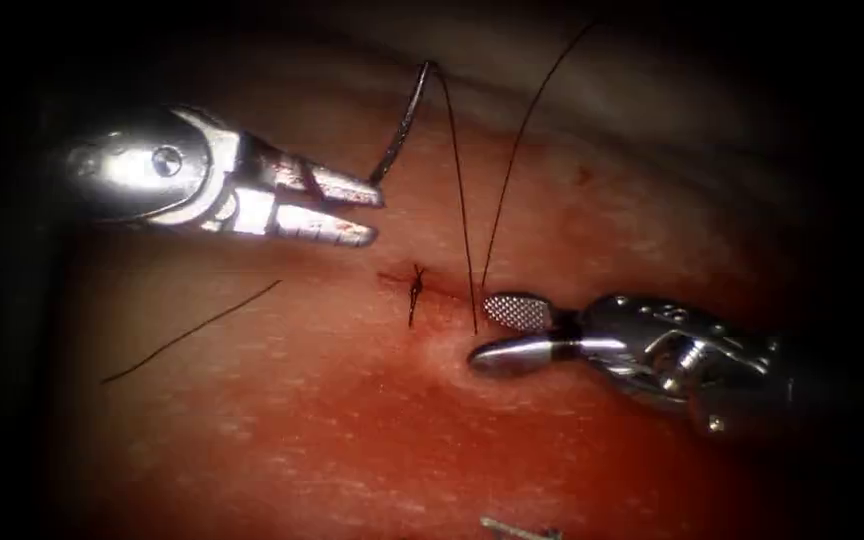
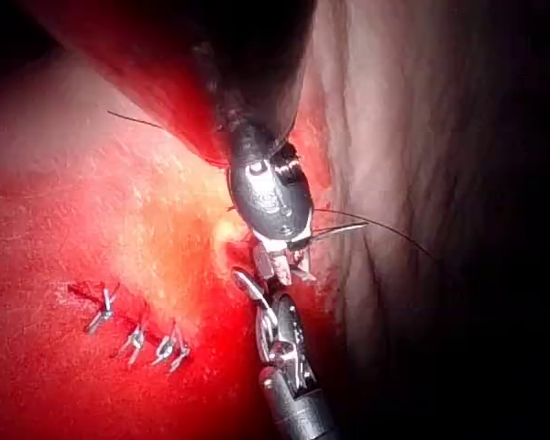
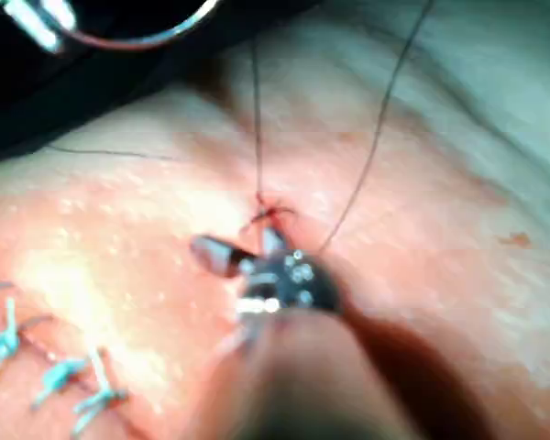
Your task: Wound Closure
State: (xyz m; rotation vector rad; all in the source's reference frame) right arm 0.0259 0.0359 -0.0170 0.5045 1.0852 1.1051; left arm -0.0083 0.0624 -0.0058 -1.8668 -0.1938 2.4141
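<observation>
The right tool (image 1: 497,335), jaws parted and gripping nothing, is hovering just right of the knotted stitch (image 1: 416,290) on the cut (image 1: 397,279) in the tissue (image 1: 352,430). Beyond, the left tool (image 1: 372,215) is pinching the needle (image 1: 402,125) near its end, clear of tissue, thread (image 1: 460,200) trailing down. Judging by this, a knot is underway; catching a strand looks next.

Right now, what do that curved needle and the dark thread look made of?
The needle, held near its tip by the left tool above the tissue, looks like polished steel, glinting. The thread looks like a dark, matte, thin strand; material uncertain.
</observation>
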